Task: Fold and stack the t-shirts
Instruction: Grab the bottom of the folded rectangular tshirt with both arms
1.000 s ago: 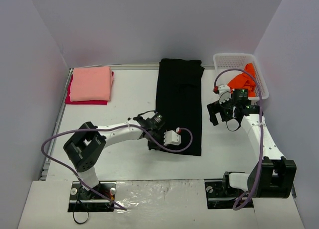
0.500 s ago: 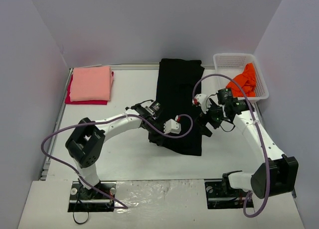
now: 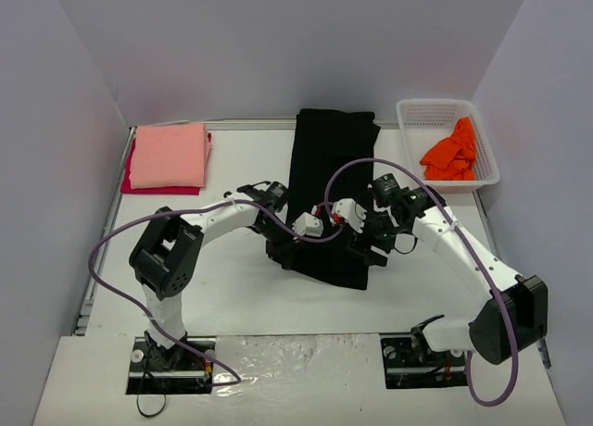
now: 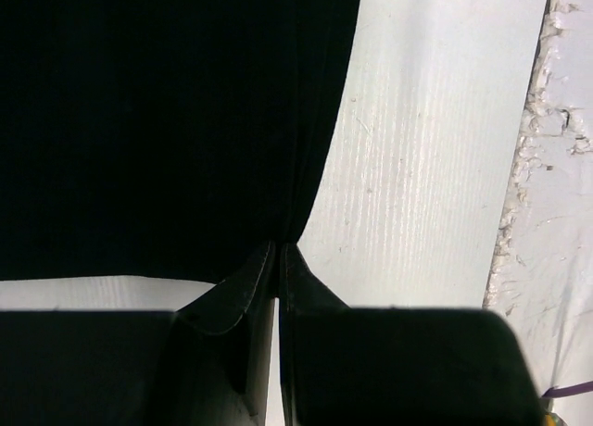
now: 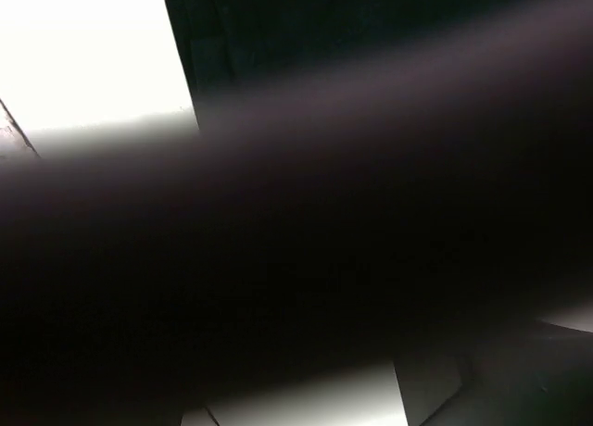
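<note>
Pinching the near left corner of the black shirt (image 3: 332,162), the left gripper (image 4: 279,253) has its two fingers pressed tight together on the cloth edge. The black shirt lies in a long folded strip down the middle of the table (image 3: 232,296).

The right gripper (image 3: 365,247) seems to rest on the shirt's near right corner, but from above its dark fingers blend into the dark cloth. A blurry purple cable (image 5: 296,222) covers almost all of its own camera, so I cannot tell if that hand is spread or pinching.

The pink shirt (image 3: 168,155) lies folded at the back left on the red shirt (image 3: 162,191), which only peeks out at the edges. The orange shirt (image 3: 451,153) is bunched up in the white basket (image 3: 435,111) at the back right.
</note>
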Controlling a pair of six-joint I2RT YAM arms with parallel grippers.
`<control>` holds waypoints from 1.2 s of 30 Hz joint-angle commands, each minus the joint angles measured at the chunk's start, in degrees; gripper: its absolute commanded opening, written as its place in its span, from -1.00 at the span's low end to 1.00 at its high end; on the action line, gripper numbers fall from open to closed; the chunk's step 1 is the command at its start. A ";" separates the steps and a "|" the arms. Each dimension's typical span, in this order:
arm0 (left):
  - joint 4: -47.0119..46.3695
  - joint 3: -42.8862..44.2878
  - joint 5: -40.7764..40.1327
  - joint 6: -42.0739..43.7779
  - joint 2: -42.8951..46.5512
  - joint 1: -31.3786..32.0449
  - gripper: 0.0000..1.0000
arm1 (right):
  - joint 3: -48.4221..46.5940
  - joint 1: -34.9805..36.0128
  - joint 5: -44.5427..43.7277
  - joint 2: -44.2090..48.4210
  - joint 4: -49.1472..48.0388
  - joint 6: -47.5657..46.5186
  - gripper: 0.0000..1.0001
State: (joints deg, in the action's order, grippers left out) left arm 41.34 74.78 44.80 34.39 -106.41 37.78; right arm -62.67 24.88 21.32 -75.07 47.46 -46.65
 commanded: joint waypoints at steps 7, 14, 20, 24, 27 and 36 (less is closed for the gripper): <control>5.23 5.63 9.51 2.08 -2.83 -2.44 -0.95 | 3.96 1.40 -4.87 -4.91 1.16 -1.43 0.44; 4.27 5.29 9.52 2.35 -3.89 -2.97 -0.95 | -0.69 -8.69 5.03 -2.81 -3.16 0.51 0.52; 4.45 5.72 8.91 2.17 -4.68 -2.89 -0.95 | -2.89 -13.81 7.25 -1.05 -5.19 1.92 0.58; 4.80 6.25 8.82 2.00 -5.12 -2.98 -0.95 | -0.70 -13.29 4.09 -0.78 -3.96 0.95 0.59; 6.20 7.56 10.04 2.34 -6.00 -3.33 -0.95 | 1.23 -10.13 1.10 -0.87 1.13 -2.56 0.52; 17.54 14.34 17.61 8.85 -12.33 -5.35 -0.95 | 3.08 -1.69 -0.67 3.18 7.73 -3.18 0.35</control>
State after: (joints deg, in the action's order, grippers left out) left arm 52.77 86.67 57.78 39.05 -118.61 32.99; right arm -60.20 22.02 21.80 -73.78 49.91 -48.64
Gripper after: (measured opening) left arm 0.031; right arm 0.687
